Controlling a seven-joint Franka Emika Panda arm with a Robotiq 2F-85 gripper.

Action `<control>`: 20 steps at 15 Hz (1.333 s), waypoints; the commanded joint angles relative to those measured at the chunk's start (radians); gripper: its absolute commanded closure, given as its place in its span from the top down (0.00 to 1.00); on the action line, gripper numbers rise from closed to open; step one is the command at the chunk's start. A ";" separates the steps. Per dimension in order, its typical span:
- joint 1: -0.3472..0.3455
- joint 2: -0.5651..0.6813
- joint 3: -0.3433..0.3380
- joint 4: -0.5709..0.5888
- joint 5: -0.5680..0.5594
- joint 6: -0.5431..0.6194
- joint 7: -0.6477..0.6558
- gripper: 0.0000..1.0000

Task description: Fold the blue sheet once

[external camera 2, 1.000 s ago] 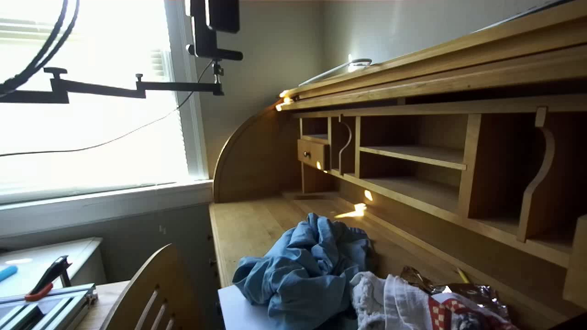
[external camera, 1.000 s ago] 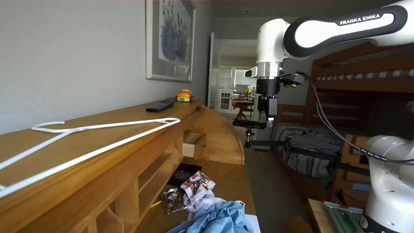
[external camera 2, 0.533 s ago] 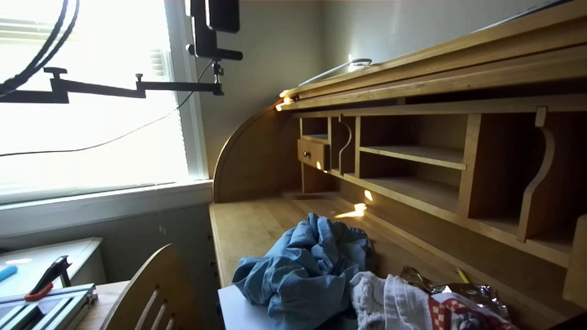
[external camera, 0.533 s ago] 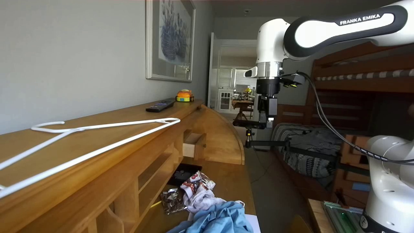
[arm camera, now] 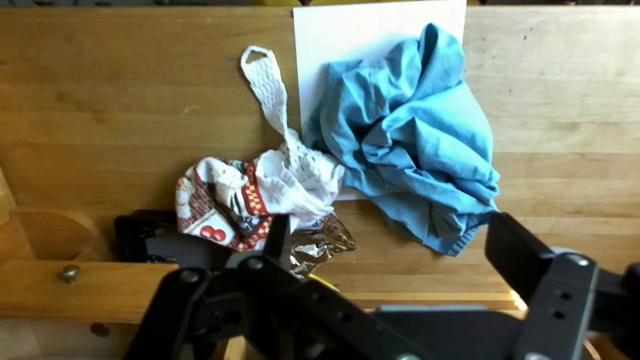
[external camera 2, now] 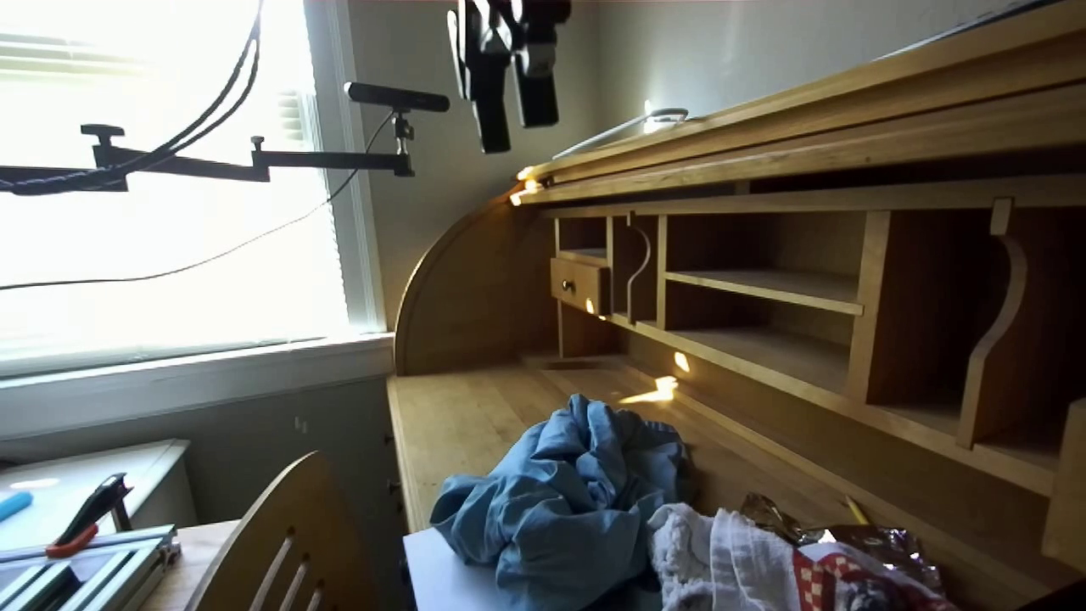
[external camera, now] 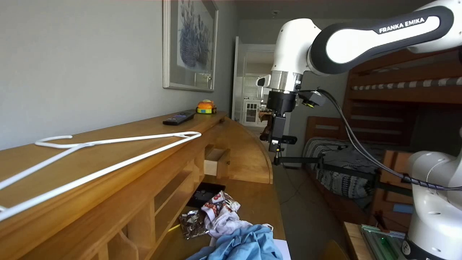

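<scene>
The blue sheet lies crumpled in a heap on the wooden desk. It shows in both exterior views [external camera: 247, 245] [external camera 2: 564, 509], cut off by the frame's lower edge in one of them, and whole in the wrist view [arm camera: 425, 135]. Part of it rests on a white paper [arm camera: 345, 32]. My gripper [arm camera: 392, 232] is open and empty, high above the desk, with its fingers wide apart. It points down in both exterior views [external camera: 276, 147] [external camera 2: 515, 136]. In the wrist view the sheet's near corner lies between the fingertips, far below them.
A white and red patterned cloth [arm camera: 260, 200] touches the sheet. Brown foil [arm camera: 320, 245] and a yellow pencil [arm camera: 322, 281] lie beside it. The desk's cubbyholes [external camera 2: 764, 288] and raised top run along the back. A white hanger [external camera: 119, 141] and a remote [external camera: 179, 117] lie on top.
The arm was still between the earlier frames. Since then the gripper has moved toward the desk and a little lower, and has turned. The sheet has not moved.
</scene>
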 commanded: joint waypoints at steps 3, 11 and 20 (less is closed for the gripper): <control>0.057 0.122 0.031 0.043 0.111 0.154 -0.016 1.00; 0.076 0.295 0.101 0.043 0.055 0.411 0.002 1.00; 0.090 0.422 0.137 0.042 -0.093 0.521 0.122 1.00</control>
